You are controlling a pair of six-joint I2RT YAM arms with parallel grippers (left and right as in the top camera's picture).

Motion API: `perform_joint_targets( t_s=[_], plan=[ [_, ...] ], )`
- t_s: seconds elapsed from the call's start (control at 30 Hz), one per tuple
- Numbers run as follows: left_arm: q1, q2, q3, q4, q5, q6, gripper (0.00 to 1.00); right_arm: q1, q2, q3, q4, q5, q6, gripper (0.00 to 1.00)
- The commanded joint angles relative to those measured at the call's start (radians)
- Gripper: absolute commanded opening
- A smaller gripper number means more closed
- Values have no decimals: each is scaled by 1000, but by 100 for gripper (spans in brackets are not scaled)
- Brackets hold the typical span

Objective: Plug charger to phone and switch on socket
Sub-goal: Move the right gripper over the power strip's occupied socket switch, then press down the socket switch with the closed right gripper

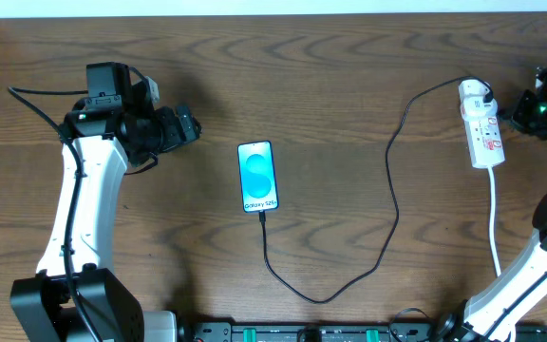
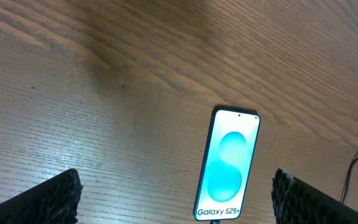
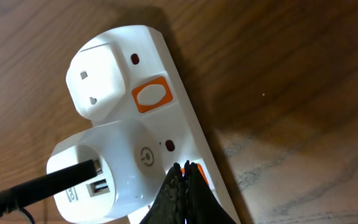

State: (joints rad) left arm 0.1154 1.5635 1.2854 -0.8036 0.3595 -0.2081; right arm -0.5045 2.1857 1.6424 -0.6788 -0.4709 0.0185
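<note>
Now right end effector (image 3: 184, 167) together on socket (image 3: 185, 124) switch (image 3: 199, 173) beside charger (image 3: 42, 183); left end effector (image 2: 176, 194) apart near phone (image 2: 227, 168)

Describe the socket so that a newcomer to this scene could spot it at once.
Look at the wooden table, on its far right side. The socket is the narrow white strip lying there. Unlike the thin black charger running from it, it has orange switches and a thick white cord.

I see a dark brown wood-grain counter (image 1: 330, 85) filling my overhead view. A pale strip (image 1: 254, 8) borders its far edge.
</note>
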Motion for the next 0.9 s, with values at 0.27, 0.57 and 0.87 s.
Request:
perform_joint_targets(
  t_s=[0.27, 0.57, 0.87],
  plan=[
    [2, 3, 11, 0, -13, 9, 97, 34, 25, 15, 18, -5, 10, 1],
    [2, 3, 11, 0, -13, 9, 97, 54, 33, 13, 15, -2, 10, 1],
    [2, 3, 11, 0, -13, 9, 97, 73, 88, 10, 9, -3, 10, 1]
  ],
)
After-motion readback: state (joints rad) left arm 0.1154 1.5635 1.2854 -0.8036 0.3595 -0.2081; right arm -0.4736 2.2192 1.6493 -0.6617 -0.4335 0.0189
